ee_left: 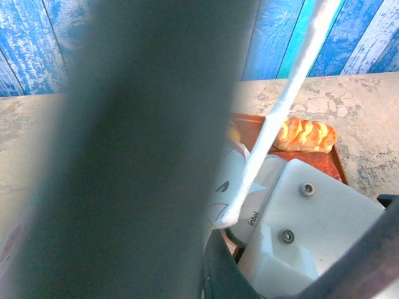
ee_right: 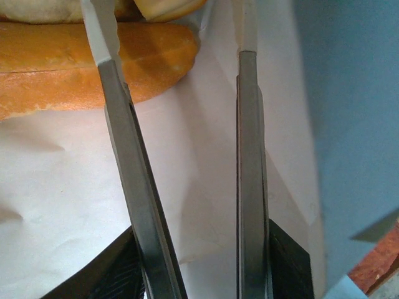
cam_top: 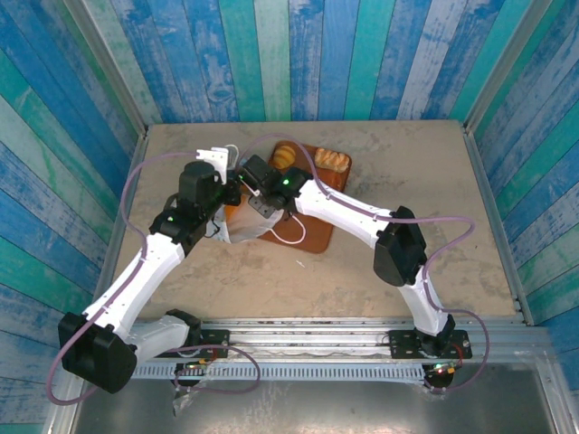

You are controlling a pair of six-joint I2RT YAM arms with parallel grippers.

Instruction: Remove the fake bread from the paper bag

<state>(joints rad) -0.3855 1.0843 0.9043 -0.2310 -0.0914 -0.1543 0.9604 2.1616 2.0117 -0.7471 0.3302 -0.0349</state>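
Note:
The white paper bag (cam_top: 237,228) leans at the table's left centre, a cord handle (cam_top: 291,237) trailing to its right. My left gripper (cam_top: 223,192) is at the bag's upper edge, shut on the paper; something dark close to the lens blurs across the left wrist view, and a white cord (ee_left: 283,115) hangs in front. My right gripper (ee_right: 171,25) is inside the bag, open, its left finger (ee_right: 124,162) lying across a long golden loaf of fake bread (ee_right: 56,68). Another roll (ee_right: 162,7) shows at the top. Two more breads (cam_top: 285,155) (cam_top: 332,161) lie on the tray.
A flat brown tray (cam_top: 317,231) lies just right of the bag, under my right arm. A braided loaf (ee_left: 305,134) rests at its far end. Blue plank walls enclose the table on three sides. Bare table stretches to the right and front.

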